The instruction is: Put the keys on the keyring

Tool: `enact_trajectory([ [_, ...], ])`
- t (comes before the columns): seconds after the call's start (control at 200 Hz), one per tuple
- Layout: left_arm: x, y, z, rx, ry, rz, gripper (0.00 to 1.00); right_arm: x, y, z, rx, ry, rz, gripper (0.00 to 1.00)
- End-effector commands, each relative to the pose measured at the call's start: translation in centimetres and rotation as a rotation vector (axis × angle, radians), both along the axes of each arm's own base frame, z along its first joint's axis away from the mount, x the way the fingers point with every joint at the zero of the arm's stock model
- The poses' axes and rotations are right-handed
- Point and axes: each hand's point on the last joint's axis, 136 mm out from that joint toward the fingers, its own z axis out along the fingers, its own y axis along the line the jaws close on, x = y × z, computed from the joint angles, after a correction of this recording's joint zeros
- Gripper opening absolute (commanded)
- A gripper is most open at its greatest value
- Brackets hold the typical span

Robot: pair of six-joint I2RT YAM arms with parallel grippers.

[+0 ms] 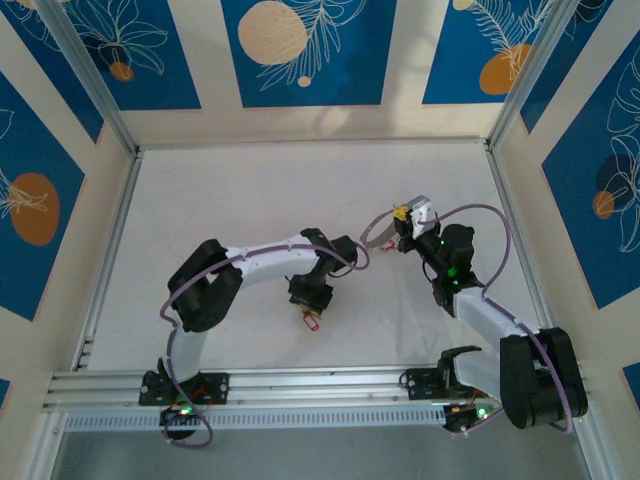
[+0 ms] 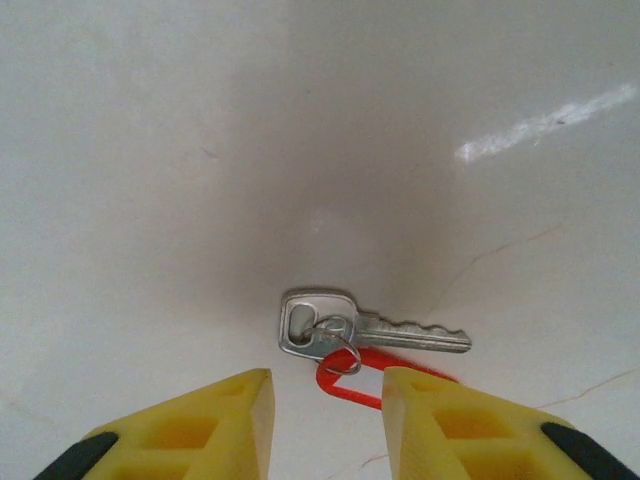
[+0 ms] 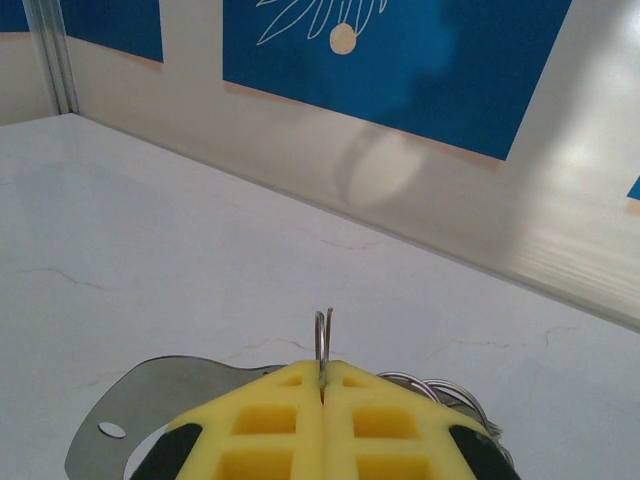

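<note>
- Key [image 2: 375, 329] lies flat on the white surface [image 1: 250, 190], just below centre in the left wrist view, blade pointing right.
- Small split ring through the key head links it to a red tag [image 2: 326, 380], which sits just under the key.
- Left fingers [image 2: 225, 420] are yellow and parted with a moderate gap. They come in from the bottom edge, one on each side of the tag (can't tell if either one touches it).
- Top view: the same key and tag [image 1: 312, 320] are a red speck low of centre, right under the left arm's tip.
- Right fingers [image 3: 280, 410] are pressed together, pinching a thin silvery wire of the keyring [image 3: 323, 335]. The wire pokes straight up from the seam.
- A flat grey metal plate [image 3: 130, 410] with a small hole is at lower left in the right wrist view, and more wire loops [image 3: 440, 388] are at lower right.
- Top view: the right arm's tip [image 1: 401, 213] is right of centre, well apart from the key.
</note>
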Motion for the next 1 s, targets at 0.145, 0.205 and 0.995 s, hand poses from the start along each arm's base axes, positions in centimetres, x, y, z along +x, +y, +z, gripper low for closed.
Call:
enact_trajectory([
  [0.145,-0.3,0.0,-0.7,0.049,0.048,-0.013,0.31,0.1,-0.3,2.7,-0.002,-0.097,-0.015,0.00],
  [0.205,-0.3,0.0,-0.9,0.045,0.067,-0.011,0.32,0.1,-0.3,2.8,-0.003,-0.102,-0.016,0.00],
  [0.995,0.3,1.4,-0.8,0.092,0.059,0.004,0.14,0.0,-0.9,2.9,-0.009,-0.118,-0.035,0.00],
])
